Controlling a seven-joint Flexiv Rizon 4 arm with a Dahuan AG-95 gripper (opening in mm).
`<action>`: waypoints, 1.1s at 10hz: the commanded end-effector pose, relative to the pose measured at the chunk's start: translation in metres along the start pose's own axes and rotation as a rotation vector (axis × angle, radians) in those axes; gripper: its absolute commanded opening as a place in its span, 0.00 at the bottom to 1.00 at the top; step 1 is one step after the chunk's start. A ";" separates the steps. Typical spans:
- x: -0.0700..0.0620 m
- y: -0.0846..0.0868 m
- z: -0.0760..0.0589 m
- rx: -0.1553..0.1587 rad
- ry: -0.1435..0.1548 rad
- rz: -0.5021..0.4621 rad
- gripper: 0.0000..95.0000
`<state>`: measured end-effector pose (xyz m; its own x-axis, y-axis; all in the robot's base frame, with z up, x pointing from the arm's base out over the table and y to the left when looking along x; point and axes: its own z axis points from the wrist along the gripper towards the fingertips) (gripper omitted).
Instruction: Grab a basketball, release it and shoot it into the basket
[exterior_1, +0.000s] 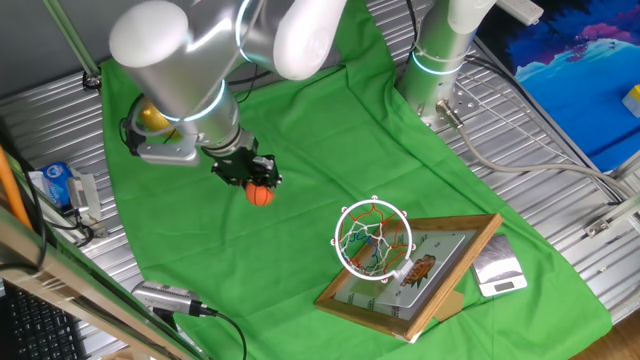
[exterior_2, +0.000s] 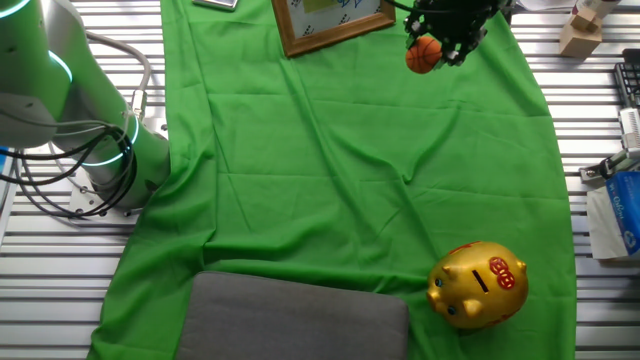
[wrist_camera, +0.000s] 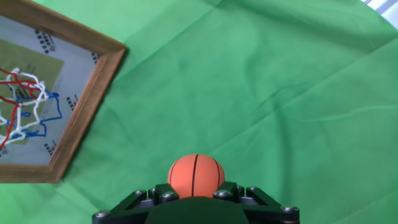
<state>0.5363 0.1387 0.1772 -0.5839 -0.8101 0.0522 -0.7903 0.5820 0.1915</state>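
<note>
The basketball (exterior_1: 260, 195) is a tiny orange ball with dark seams, held between the black fingers of my gripper (exterior_1: 252, 180) above the green cloth. It also shows in the other fixed view (exterior_2: 423, 54) under the gripper (exterior_2: 445, 40), and in the hand view (wrist_camera: 196, 175) between the jaws of the gripper (wrist_camera: 196, 196). The gripper is shut on the ball. The basket (exterior_1: 373, 240), a white ring with red, white and blue net, stands on a wood-framed backboard (exterior_1: 420, 280) to the right of the ball. In the hand view the net (wrist_camera: 18, 106) and frame (wrist_camera: 87, 106) lie at the upper left.
A green cloth (exterior_1: 330, 150) covers the table. A gold piggy bank (exterior_2: 478, 284) with red marks sits near a grey pad (exterior_2: 295, 318). A second arm base (exterior_1: 440, 60) stands at the back. A small metal scale (exterior_1: 498, 270) lies beside the backboard. Clutter lines the left edge.
</note>
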 end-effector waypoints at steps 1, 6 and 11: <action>0.001 0.000 0.000 -0.003 -0.008 -0.006 0.00; 0.001 0.000 0.000 -0.031 -0.049 -0.070 0.00; 0.001 0.000 0.000 -0.035 -0.047 -0.105 0.00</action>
<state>0.5363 0.1374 0.1768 -0.5078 -0.8614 -0.0153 -0.8405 0.4914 0.2282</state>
